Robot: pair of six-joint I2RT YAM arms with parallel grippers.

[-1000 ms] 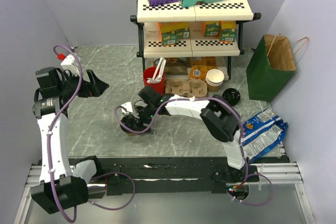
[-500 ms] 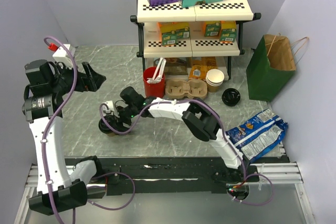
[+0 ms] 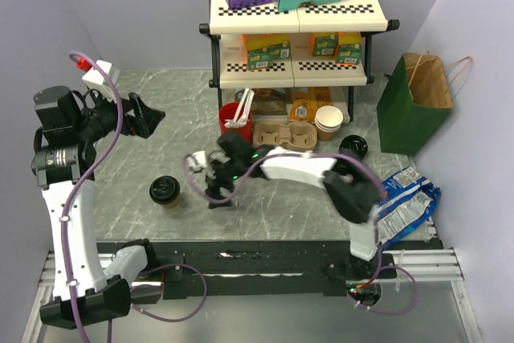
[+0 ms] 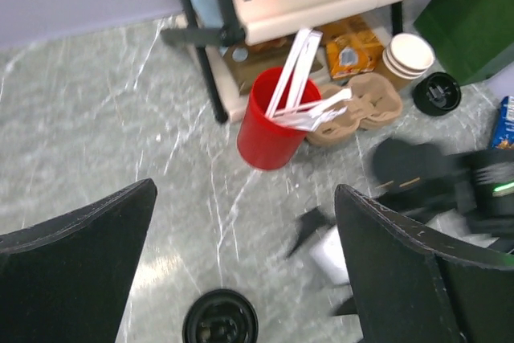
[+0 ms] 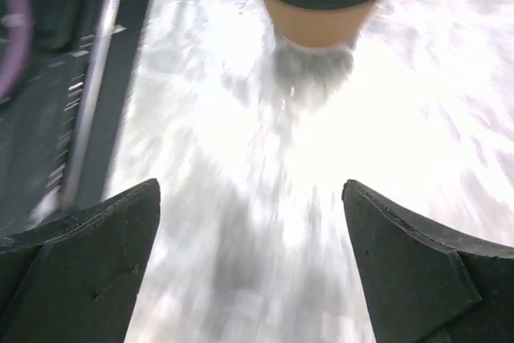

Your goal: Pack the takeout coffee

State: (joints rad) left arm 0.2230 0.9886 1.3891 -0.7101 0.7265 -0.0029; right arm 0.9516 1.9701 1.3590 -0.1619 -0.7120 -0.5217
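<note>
On the veined grey tabletop [image 3: 185, 94] stands a black-lidded brown paper cup [image 3: 165, 191].

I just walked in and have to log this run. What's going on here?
The lidded coffee cup stands on the table, held by neither arm. The right gripper is just beside it, fingers open; the left gripper hovers farther back, also open. The green paper bag stands at the table's right side, and the cup is not in it yet.
</note>
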